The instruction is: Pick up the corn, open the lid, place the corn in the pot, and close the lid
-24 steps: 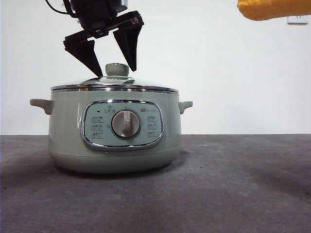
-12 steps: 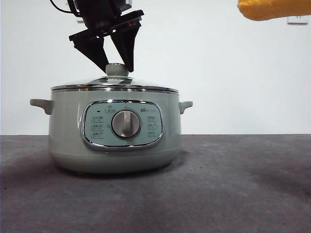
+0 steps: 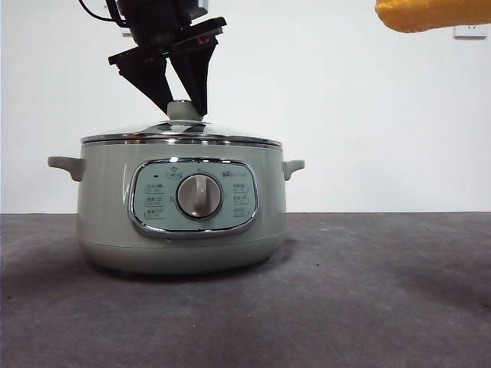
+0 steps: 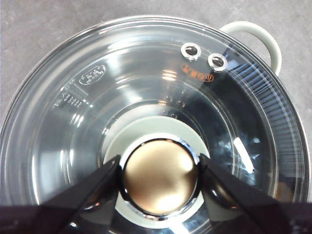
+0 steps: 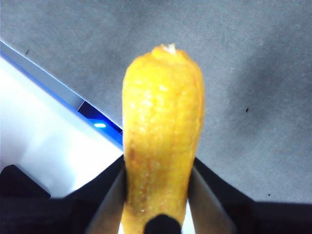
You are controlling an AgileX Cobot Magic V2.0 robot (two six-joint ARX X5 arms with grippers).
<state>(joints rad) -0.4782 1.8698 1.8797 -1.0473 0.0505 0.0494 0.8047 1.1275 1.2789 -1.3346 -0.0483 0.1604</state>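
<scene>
The pale green pot (image 3: 103, 222) stands on the table with its glass lid (image 3: 230, 136) resting on it. My left gripper (image 3: 186, 108) comes down from above, and its jaws are shut on the lid's knob (image 3: 182, 112). The left wrist view shows the jaws pressing both sides of the knob (image 4: 160, 178) over the glass lid (image 4: 146, 73). My right gripper (image 5: 158, 195) is shut on the yellow corn (image 5: 162, 141) and holds it high at the top right of the front view (image 3: 433, 14), well clear of the pot.
The dark grey table (image 3: 368, 291) stretches to the right of the pot. One side handle of the pot (image 4: 265, 39) shows past the lid's rim. A white board with a blue edge (image 5: 44, 131) lies below the right gripper.
The left gripper's jaws were open around the knob a second ago; they have closed onto it. The lid stays on the pot. The corn has not moved.
</scene>
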